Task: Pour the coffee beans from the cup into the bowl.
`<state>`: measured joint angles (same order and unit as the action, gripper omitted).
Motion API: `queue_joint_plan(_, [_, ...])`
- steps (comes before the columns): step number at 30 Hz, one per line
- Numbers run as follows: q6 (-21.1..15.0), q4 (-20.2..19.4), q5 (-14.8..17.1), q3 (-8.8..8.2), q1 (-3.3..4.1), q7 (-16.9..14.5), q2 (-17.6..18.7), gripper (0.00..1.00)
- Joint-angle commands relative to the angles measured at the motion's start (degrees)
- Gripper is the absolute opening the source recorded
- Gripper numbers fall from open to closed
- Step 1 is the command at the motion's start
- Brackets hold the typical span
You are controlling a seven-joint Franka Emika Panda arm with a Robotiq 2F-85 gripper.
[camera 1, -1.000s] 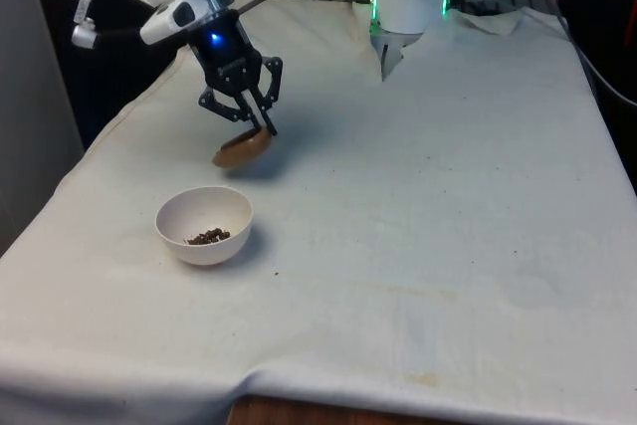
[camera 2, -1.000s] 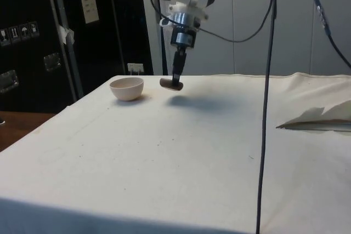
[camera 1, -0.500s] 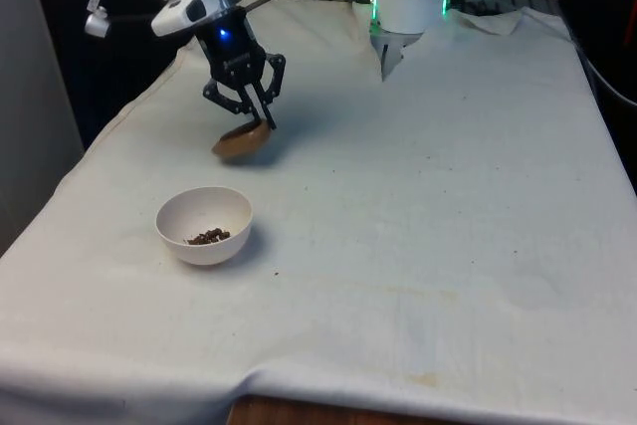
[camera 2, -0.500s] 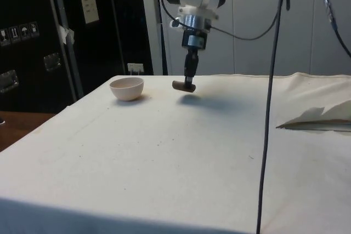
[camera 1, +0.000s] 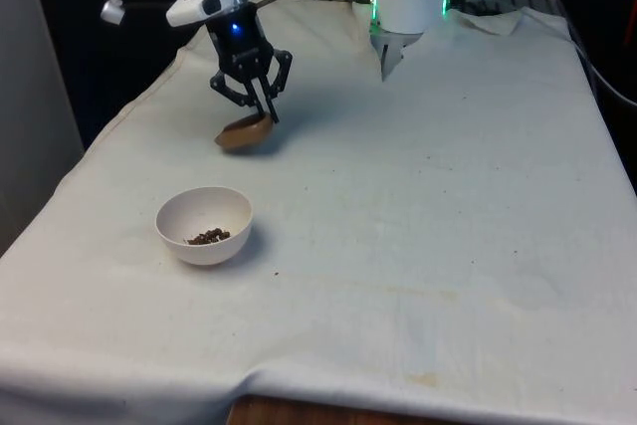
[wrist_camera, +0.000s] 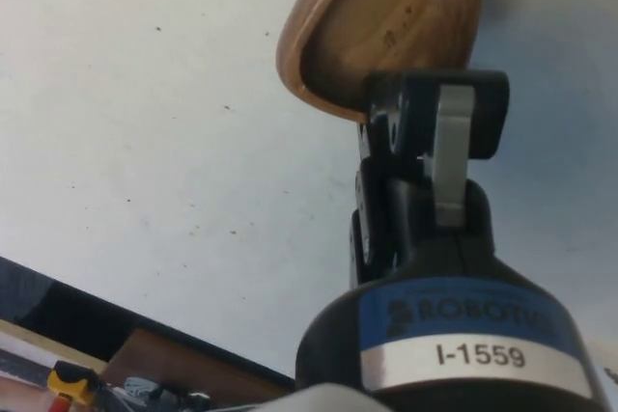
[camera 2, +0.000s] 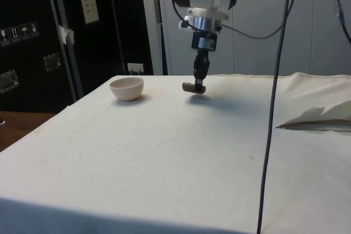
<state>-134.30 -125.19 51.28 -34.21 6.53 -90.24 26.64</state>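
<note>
My gripper (camera 1: 267, 118) is shut on the rim of a brown wooden cup (camera 1: 243, 133), held nearly upright just above the cloth, beyond the bowl. In the side view the gripper (camera 2: 201, 83) hangs with the cup (camera 2: 193, 87) well apart from the bowl (camera 2: 126, 87). The wrist view looks into the cup (wrist_camera: 386, 26), whose inside holds no beans; one finger (wrist_camera: 454, 137) clamps its rim. The white bowl (camera 1: 204, 225) stands near the front view's left with a small heap of dark coffee beans (camera 1: 207, 237) in it.
The white cloth (camera 1: 418, 226) covers most of the table. A fold of the cloth (camera 2: 318, 119) rises in the side view. A black cable (camera 2: 271, 108) hangs down in the side view. The table's wooden edge (camera 1: 299, 413) peeks out at the near side.
The gripper has carried the cup away from the bowl, toward the table's far end, and lowered it closer to the cloth. The bowl and beans have not moved.
</note>
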Motion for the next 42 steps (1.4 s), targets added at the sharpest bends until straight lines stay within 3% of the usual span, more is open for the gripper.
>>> queue_joint_plan(1, [-1.78, -1.20, -0.46, -0.34, 0.74, 0.11, -0.74, 0.00])
queue_joint_plan(2, [-2.29, -1.60, -0.52, -0.23, 0.74, -0.06, -1.03, 0.00])
queue_joint_plan(3, [-1.03, -0.92, 0.00, 0.23, 0.00, -0.34, -0.63, 0.00])
queue_joint_plan(4, [-2.81, -2.06, -0.46, -0.06, 0.80, -0.17, -1.26, 0.00])
queue_joint_plan(5, [-3.95, -2.86, -0.40, 0.34, 0.86, -0.29, -1.83, 0.00])
queue_joint_plan(10, [-6.82, -4.87, -0.40, 1.55, 0.74, -0.46, -3.27, 0.00])
queue_joint_plan(11, [-5.73, -4.35, -0.06, 2.06, 0.00, -0.74, -2.98, 0.00])
queue_joint_plan(12, [-7.45, -5.33, -0.40, 1.83, 0.80, -0.52, -3.55, 0.00])
queue_joint_plan(19, [-12.72, -8.77, -0.29, 4.24, 0.69, -0.57, -5.90, 0.00])
queue_joint_plan(20, [-11.23, -8.02, -0.06, 4.47, 0.00, -0.80, -5.44, 0.00])
queue_joint_plan(21, [-13.24, -9.11, -0.29, 4.53, 0.63, -0.57, -6.13, 0.00])
queue_joint_plan(23, [-14.44, -9.85, -0.23, 5.04, 0.69, -0.57, -6.65, 0.00])
queue_joint_plan(28, [-17.25, -11.57, -0.17, 6.42, 0.57, -0.57, -7.73, 0.00])
queue_joint_plan(29, [-15.99, -10.94, -0.06, 6.59, 0.00, -0.80, -7.33, 0.00])
queue_joint_plan(30, [-18.45, -12.32, -0.11, 6.93, 0.57, -0.57, -8.14, 0.00])
queue_joint_plan(36, [-22.40, -14.61, 0.00, 8.94, 0.57, -0.46, -9.57, 0.00])
queue_joint_plan(37, [-21.20, -14.09, 0.00, 9.11, 0.00, -0.69, -9.22, 0.00])
queue_joint_plan(38, [-22.98, -14.95, 0.00, 9.22, 0.57, -0.40, -9.74, 0.00])
queue_joint_plan(42, [-25.15, -16.10, 0.11, 10.43, 0.52, -0.29, -10.43, 0.00])
